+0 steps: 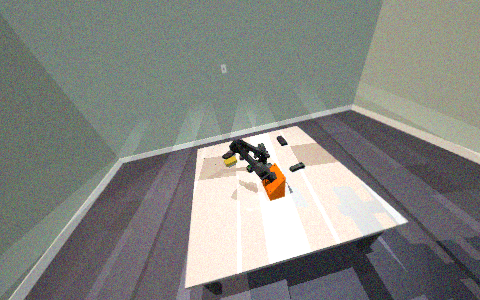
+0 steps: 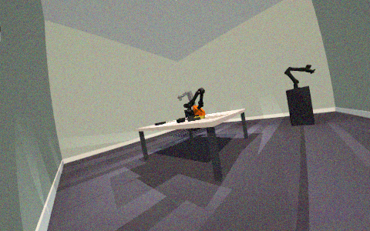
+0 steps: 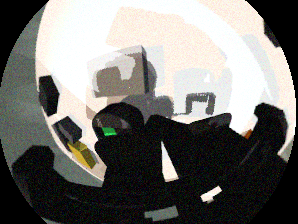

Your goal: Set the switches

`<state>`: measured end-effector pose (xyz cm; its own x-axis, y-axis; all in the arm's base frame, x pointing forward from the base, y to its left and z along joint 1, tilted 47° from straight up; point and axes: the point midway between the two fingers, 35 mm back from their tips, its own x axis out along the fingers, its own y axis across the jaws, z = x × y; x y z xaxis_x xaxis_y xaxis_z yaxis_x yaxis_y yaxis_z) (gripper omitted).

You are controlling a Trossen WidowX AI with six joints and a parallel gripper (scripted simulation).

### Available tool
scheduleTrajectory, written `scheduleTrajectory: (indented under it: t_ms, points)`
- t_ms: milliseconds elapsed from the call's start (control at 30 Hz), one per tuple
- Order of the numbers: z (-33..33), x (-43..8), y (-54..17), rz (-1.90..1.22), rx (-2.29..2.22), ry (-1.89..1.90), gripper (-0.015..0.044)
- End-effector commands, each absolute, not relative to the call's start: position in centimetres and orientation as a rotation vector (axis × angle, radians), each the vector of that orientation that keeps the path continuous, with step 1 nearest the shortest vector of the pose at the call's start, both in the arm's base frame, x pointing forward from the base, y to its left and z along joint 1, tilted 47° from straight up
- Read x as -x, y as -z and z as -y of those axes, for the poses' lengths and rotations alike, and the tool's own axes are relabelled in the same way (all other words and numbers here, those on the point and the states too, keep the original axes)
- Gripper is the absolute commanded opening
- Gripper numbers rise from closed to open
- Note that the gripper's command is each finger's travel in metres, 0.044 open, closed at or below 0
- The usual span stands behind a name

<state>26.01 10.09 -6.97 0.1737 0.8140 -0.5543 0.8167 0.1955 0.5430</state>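
The dark grey controller unit (image 3: 109,131) is upright in the wrist view, left of centre. Its far end and one green switch patch show; the black fingers cover the rest. In the top view it is a small dark shape with a speck of green (image 1: 250,168). The positions of the other switches and the underside label are hidden. My gripper (image 3: 153,118) is shut, its fingertips together with nothing between them, over or against the unit's right side; contact cannot be told.
A yellow block (image 1: 230,161) (image 3: 82,154) and dark modules (image 3: 49,95) (image 3: 68,129) are on the left. A large orange block (image 1: 276,186) (image 2: 200,112) is on the right. Dark parts (image 1: 282,140) (image 1: 297,166) lie farther right. A patch of shadow lies beyond the unit.
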Motion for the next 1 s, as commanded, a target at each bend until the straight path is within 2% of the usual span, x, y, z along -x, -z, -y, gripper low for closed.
scheduleTrajectory:
  t_ms: [0, 967]
  points:
    - [-10.56, -25.46, 7.45, -1.615, -1.587, 0.017, 0.0]
    - [-11.04, -26.25, 7.17, -1.615, -1.588, 0.016, 0.0]
